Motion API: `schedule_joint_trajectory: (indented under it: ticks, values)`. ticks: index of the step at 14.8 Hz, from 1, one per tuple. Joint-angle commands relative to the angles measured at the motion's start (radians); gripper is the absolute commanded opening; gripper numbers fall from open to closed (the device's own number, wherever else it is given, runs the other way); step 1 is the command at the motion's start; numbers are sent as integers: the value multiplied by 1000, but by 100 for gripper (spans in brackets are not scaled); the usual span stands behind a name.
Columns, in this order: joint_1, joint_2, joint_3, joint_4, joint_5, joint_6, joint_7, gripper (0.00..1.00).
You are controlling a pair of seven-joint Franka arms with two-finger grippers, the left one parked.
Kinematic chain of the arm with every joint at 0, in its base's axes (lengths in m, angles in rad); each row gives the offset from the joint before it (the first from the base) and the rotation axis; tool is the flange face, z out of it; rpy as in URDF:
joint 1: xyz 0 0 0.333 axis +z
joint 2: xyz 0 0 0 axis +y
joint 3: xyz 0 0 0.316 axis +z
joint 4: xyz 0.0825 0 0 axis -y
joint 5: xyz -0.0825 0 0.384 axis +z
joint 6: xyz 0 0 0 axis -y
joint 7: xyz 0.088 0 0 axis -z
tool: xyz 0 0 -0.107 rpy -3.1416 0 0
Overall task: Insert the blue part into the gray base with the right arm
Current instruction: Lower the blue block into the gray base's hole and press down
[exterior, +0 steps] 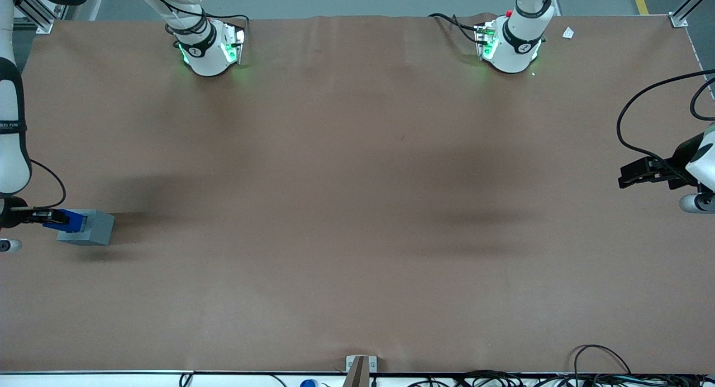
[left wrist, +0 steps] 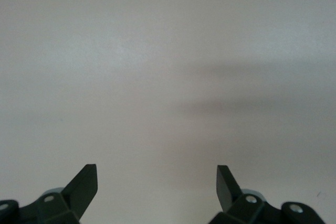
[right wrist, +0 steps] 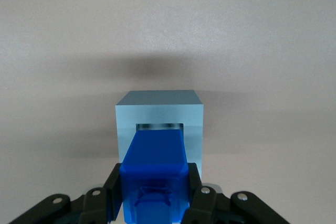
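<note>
Blue part point(exterior: 66, 220) meets gray base point(exterior: 89, 227) at the working arm's end of the brown-covered bench point(exterior: 357, 208), seen from the front camera: the right arm point(exterior: 12, 130) reaches down there, its black tool point(exterior: 47, 216) clamped on the bright block, which sits in the base's opening. From this angle it is hard to tell how deep the block sits.

From the working arm's wrist camera, the tool point(right wrist: 152, 192) grips the blue part point(right wrist: 153, 166) by its flanks, fingers point(right wrist: 111, 195) closed tight on smooth, glossy plastic. The block's leading end points into the square recess of the gray base point(right wrist: 159, 109), a matte, sharp-cornered box. Insertion appears to be done; block and base hang together above the bench, and the fit looks snug.

The parked arm's wrist camera shows only bare bench point(left wrist: 168, 77).
</note>
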Motion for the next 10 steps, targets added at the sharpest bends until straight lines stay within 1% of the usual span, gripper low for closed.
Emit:
schedule_joint_trajectory:
  ticks: [1, 10]
  values:
    - [-17, 11, 16, 13, -18, 3, -12, 21]
    - [-17, 23, 16, 13, -14, 5, -7, 21]
